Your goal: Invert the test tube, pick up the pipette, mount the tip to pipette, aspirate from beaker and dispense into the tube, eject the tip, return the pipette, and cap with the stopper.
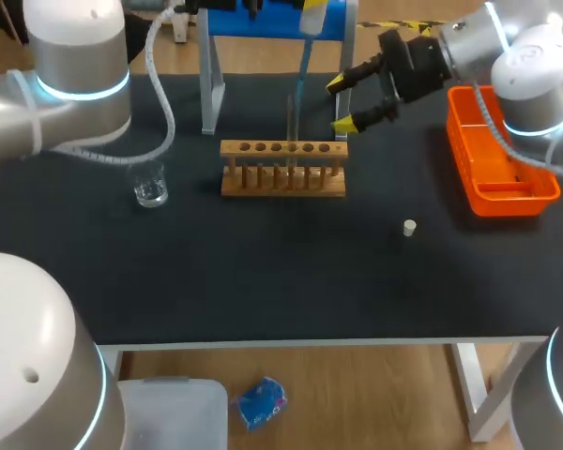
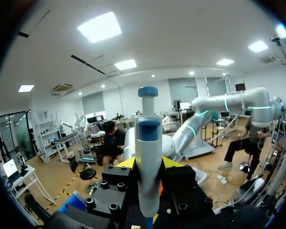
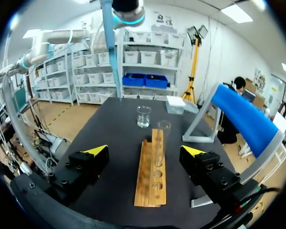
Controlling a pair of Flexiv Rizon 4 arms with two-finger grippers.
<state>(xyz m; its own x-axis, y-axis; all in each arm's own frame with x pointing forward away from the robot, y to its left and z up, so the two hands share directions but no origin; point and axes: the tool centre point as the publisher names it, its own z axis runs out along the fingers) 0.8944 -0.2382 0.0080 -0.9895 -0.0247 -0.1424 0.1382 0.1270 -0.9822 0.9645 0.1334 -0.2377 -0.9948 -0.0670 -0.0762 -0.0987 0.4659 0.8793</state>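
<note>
My left gripper (image 2: 148, 164) is shut on the white pipette (image 2: 148, 143) with the blue cap, holding it upright. In the head view the pipette (image 1: 307, 23) hangs at the back, and its thin blue tip (image 1: 300, 89) points down over the wooden rack (image 1: 283, 169), close to the glass test tube (image 1: 291, 120) standing upright in it. The beaker (image 1: 151, 188) stands left of the rack. A small white stopper (image 1: 409, 227) lies on the mat to the right. My right gripper (image 1: 343, 103) is open and holds nothing, just right of the rack's far side; from its wrist the rack (image 3: 152, 171) lies ahead between its fingers.
A blue pipette stand (image 1: 263, 19) on metal legs stands behind the rack. An orange tray (image 1: 469, 150) sits at the right, under my right arm. A white box (image 3: 175, 104) lies near the beaker (image 3: 143, 116) at the table's far end.
</note>
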